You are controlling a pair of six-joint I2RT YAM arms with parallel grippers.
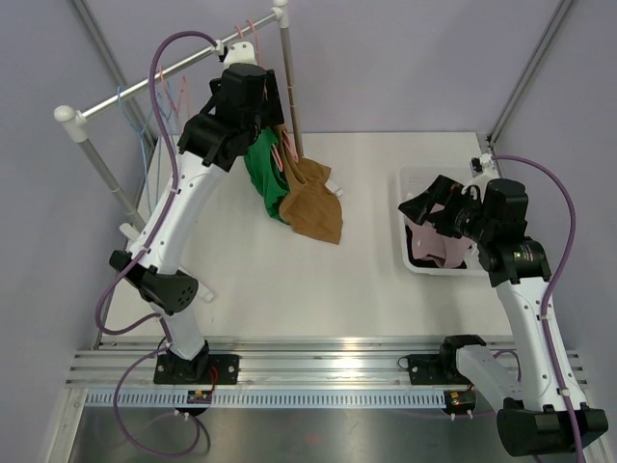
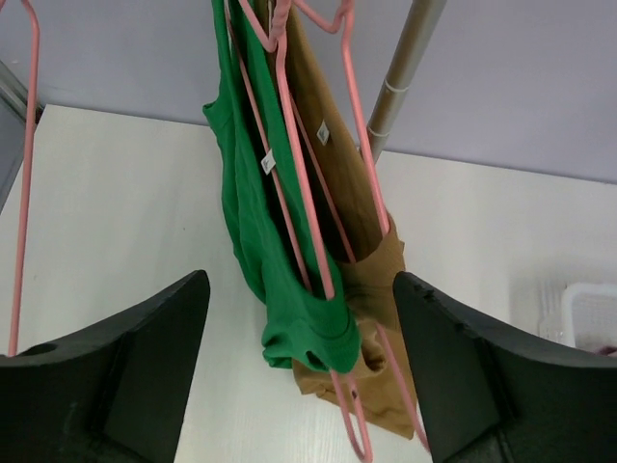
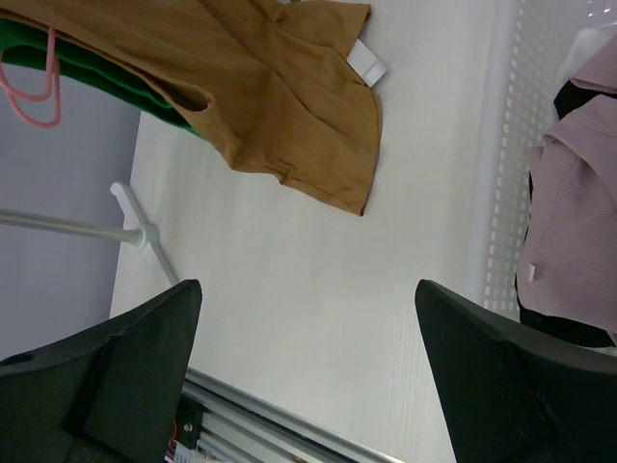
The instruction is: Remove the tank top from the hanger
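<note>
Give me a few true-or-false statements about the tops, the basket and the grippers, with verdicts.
1. The green top hangs on a pink hanger. True.
2. A pink garment lies in the basket. True.
3. The brown top lies in the basket. False: it hangs beside the green top.
4. The left gripper is shut on the green top. False: its jaws stand open, gripping nothing.
5. The right gripper is open. True.

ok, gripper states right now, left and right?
Left gripper: open, holding nothing.
Right gripper: open, holding nothing.
</note>
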